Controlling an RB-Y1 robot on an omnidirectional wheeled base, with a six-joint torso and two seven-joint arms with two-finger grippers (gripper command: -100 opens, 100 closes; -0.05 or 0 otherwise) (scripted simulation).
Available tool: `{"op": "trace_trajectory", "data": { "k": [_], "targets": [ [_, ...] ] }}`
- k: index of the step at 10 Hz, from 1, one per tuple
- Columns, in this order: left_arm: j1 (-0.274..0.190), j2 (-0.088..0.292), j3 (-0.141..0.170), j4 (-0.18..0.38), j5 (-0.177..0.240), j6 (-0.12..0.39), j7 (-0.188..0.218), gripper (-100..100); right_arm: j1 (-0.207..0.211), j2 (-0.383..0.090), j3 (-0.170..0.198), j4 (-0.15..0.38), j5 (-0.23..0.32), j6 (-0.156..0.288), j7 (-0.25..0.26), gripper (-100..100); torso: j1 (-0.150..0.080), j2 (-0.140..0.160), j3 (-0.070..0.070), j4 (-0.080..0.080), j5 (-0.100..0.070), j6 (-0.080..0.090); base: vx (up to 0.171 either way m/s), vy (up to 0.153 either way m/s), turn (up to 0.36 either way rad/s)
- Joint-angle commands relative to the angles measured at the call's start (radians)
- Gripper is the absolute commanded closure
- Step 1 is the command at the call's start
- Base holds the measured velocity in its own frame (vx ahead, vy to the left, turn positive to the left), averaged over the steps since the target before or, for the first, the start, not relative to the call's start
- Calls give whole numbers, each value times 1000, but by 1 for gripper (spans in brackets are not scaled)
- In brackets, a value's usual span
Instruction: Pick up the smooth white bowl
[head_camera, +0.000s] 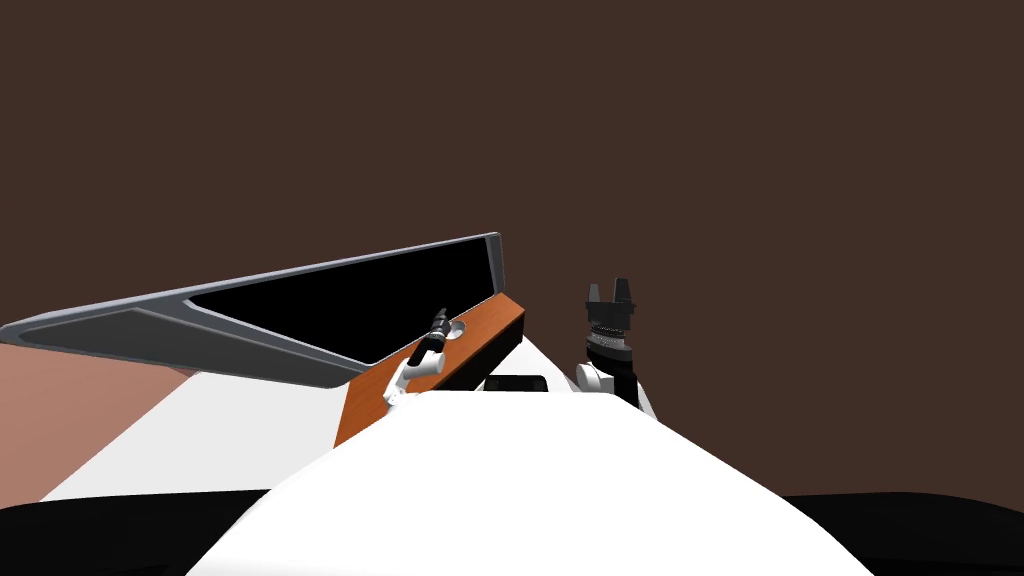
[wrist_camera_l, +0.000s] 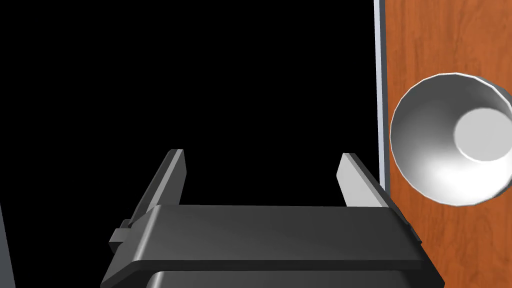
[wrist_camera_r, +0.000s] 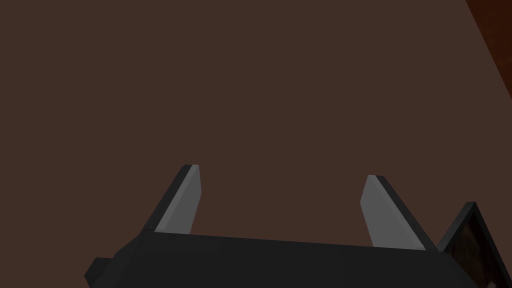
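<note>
The left gripper (head_camera: 439, 314) hangs over the table (head_camera: 370, 405), a narrow orange-brown wooden top that runs slantwise ahead of the robot. In the left wrist view, this gripper (wrist_camera_l: 265, 175) has its two thin fingers (wrist_camera_l: 176, 172) spread wide, with nothing between them but a black area (wrist_camera_l: 200, 75). The smooth white bowl (wrist_camera_l: 452, 140) stands on the table (wrist_camera_l: 400, 50) just beside the gripper. It is outside the gap and off to the outer side of one finger, and neither finger touches it. Its open mouth faces the wrist camera, so the pale inner wall and the flat round bottom show plainly. The bowl's rim sits close to the table's long edge, where a thin grey frame (wrist_camera_l: 381, 90) borders the wood. In the head view the bowl (head_camera: 457, 328) is a small pale oval on the table near its far end, right next to the left gripper. The right gripper (head_camera: 610, 288) is raised well off the table's far end with its fingers pointing up. The right wrist view shows its fingers (wrist_camera_r: 182, 200) set wide apart and holding nothing, with the right gripper (wrist_camera_r: 280, 195) open around bare space. Beyond the table, along its long edge, lies the grey frame (head_camera: 230, 340), which encloses the black area (head_camera: 350, 300).
</note>
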Motion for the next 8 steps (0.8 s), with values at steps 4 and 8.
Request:
{"op": "trace_trajectory", "data": {
  "k": [4,8],
  "targets": [
    [-32,15,32,85,15,104,1,-100,0,0,0,0,0,0,0,0,0,0,0,0,0,0,28,-33,-23],
    [-67,21,59,161,24,178,-1,-100,0,0,0,0,0,0,0,0,1,0,0,0,0,0,21,-23,-21]
  ]
}}
